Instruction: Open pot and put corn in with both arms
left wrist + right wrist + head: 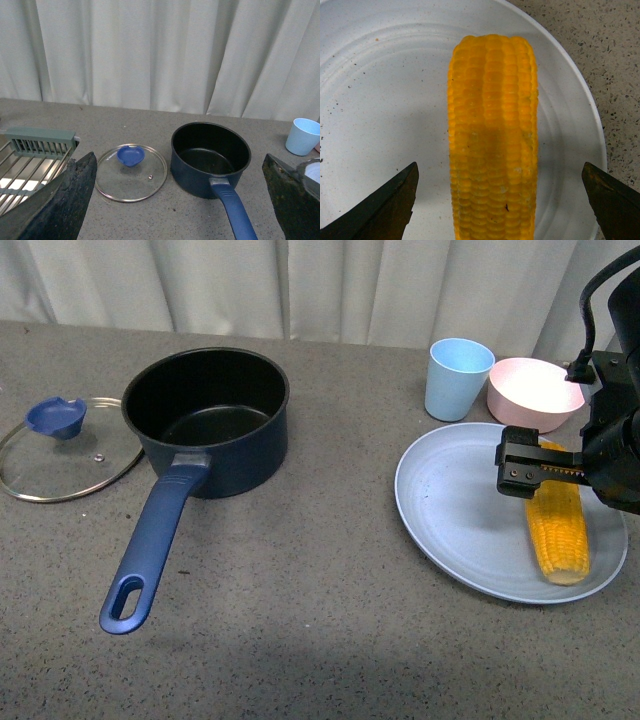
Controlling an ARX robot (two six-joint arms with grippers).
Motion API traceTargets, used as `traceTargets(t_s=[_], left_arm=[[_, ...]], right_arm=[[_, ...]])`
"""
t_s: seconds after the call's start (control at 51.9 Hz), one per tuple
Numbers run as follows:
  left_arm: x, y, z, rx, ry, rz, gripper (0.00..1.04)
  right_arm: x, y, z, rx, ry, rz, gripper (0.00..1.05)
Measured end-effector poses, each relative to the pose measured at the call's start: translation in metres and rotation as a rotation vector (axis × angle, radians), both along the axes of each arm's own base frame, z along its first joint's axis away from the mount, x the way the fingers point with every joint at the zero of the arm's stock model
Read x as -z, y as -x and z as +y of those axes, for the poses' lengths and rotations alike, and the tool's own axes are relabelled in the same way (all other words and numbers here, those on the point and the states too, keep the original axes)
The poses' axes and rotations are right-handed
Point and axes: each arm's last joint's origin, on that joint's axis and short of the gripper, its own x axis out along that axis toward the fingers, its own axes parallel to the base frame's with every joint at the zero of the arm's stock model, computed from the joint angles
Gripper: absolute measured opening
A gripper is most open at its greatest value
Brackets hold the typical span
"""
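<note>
corn (493, 100): one yellow cob lying flat on the pale blue plate (450, 500), directly beneath the right gripper (499, 172). the jaws are spread wide, one to each side of the cob and clear of it, so nothing is grasped. the cob's long axis runs crosswise to the line between the fingertips, which suits a grasp across its width.

step in hand, as judged: the pickup. a good grasp would descend straight down, keep the cob centred between the jaws, stop short of the plate, and close near mid-length so the cob does not tip or roll.

pot (240, 465): well away from the right gripper, ahead of the left gripper (179, 156), whose jaws are likewise parted and hold nothing. the pot is uncovered and empty. its glass lid (70, 455) lies flat just beside it, on the side away from the corn.

other containers: beyond the plate stand a light blue cup (458, 378) and a pink bowl (535, 392). the bowl looks empty; the cup's contents cannot be told.
</note>
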Motion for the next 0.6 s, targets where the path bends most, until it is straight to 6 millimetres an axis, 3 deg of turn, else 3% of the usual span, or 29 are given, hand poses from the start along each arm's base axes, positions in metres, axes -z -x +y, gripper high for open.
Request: traceTargets(t_s=[0.077,0.231,0.366,0.597], left_arm=[[0.0,0.0,0.0,0.0,0.0,0.0,0.98],[0.0,0.0,0.0,0.0,0.0,0.0,0.98],[0.0,0.0,0.0,0.0,0.0,0.0,0.98],[0.0,0.0,0.0,0.0,0.0,0.0,0.98]], right_arm=[[0.0011,-0.0001,0.0011,-0.007,-0.001,0.007,0.94],[0.0019,0.0007,0.0031,-0.021,0.001,0.018,0.69],[0.0033,0.001,0.0034,-0.026,-0.002,0.027,0.41],[0.0029,0.0004,0.0042,-0.052,0.007,0.023,0.14]])
